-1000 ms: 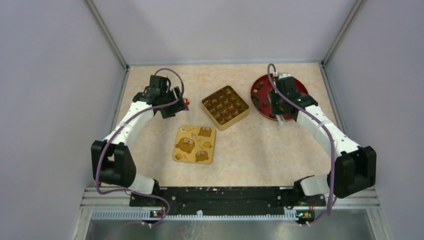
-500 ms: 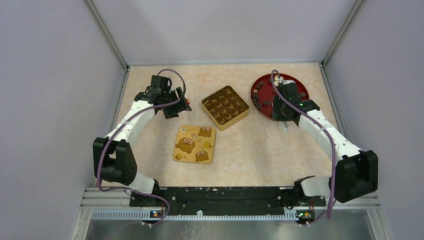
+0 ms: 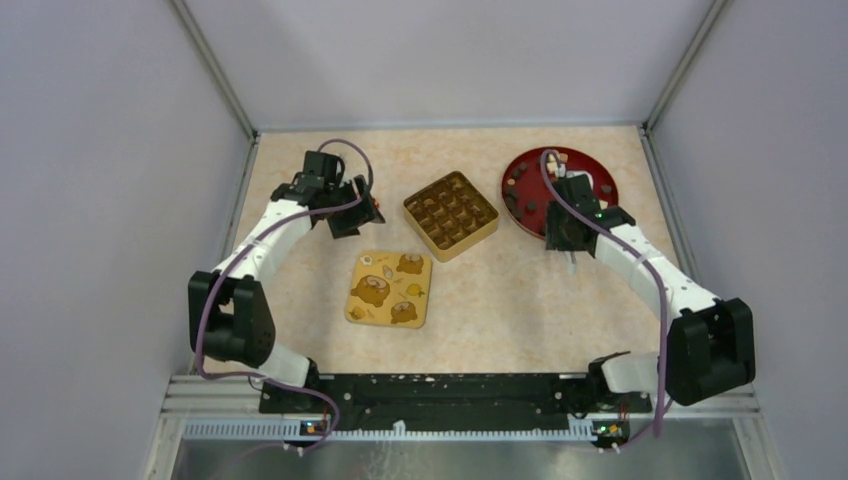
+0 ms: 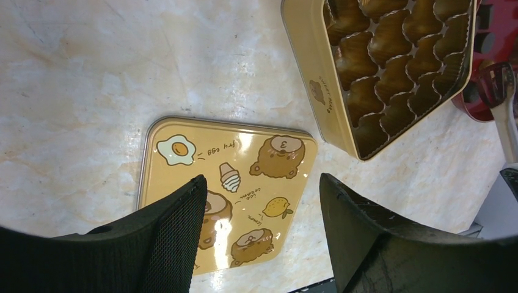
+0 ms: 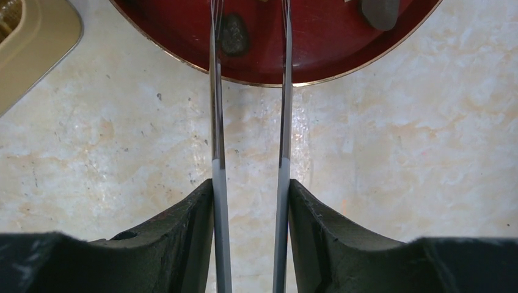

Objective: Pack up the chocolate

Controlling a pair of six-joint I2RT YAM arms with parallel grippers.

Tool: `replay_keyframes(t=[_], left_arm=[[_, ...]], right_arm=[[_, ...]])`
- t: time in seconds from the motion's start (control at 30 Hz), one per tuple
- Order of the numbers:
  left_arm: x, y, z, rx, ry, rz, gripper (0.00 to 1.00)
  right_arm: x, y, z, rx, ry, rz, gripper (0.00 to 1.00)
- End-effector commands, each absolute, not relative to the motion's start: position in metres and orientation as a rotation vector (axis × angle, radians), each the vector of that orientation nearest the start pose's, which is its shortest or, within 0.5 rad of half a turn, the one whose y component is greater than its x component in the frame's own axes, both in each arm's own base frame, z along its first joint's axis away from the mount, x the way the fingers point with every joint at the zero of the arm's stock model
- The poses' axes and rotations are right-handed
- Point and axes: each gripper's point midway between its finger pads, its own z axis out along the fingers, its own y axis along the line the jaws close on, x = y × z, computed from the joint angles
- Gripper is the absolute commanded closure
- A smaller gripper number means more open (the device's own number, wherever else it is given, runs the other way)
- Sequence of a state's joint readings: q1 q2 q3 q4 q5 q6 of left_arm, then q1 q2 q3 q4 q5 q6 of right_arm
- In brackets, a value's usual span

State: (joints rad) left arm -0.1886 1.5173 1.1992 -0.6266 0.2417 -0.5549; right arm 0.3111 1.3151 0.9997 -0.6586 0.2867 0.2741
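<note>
Packing looks barely begun: the gold square tin [image 3: 451, 215] seems empty, the tiny dark chocolate lumps [image 5: 234, 35] lie on the round red plate [image 3: 580, 163], and both the left gripper [image 4: 259, 226] and the tweezers held in the right gripper [image 5: 249, 91] gape, holding nothing.

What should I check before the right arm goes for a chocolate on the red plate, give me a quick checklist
1. Tweezers in the right gripper open, blades apart with nothing between them: ok.
2. Blade tips over the red plate: ok; a dark chocolate lies just inside the left blade.
3. Chocolates left on the plate: ok, several show in the top view.
4. Tin uncovered, cups empty: ok; its lid lies apart on the table.
5. Left gripper clear of the tin: ok, open and hovering behind the lid.
6. Blade height above the plate: cannot tell.
</note>
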Motion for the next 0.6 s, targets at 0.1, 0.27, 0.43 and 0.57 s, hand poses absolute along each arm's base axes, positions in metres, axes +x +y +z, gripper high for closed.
replay_keyframes(t=[0.1,0.27,0.43,0.57], left_arm=[[0.360,-0.137,0.153,-0.351,2.509,-0.657,0.27],[0.359,-0.136,0.150,-0.359,2.517,-0.646,0.27],[0.357,-0.137,0.148,-0.359,2.523,-0.656,0.27],[0.357,-0.137,0.147,-0.363,2.525,-0.653,0.27]], right_arm=[[0.314,0.063,0.119,0.104,2.465,-0.075,0.55],[0.319,0.065,0.127,0.104,2.438,-0.057,0.57],[0.323,0.065,0.127,0.092,2.437,-0.066,0.56],[0.327,0.066,0.122,0.090,2.439,-0.067,0.56]])
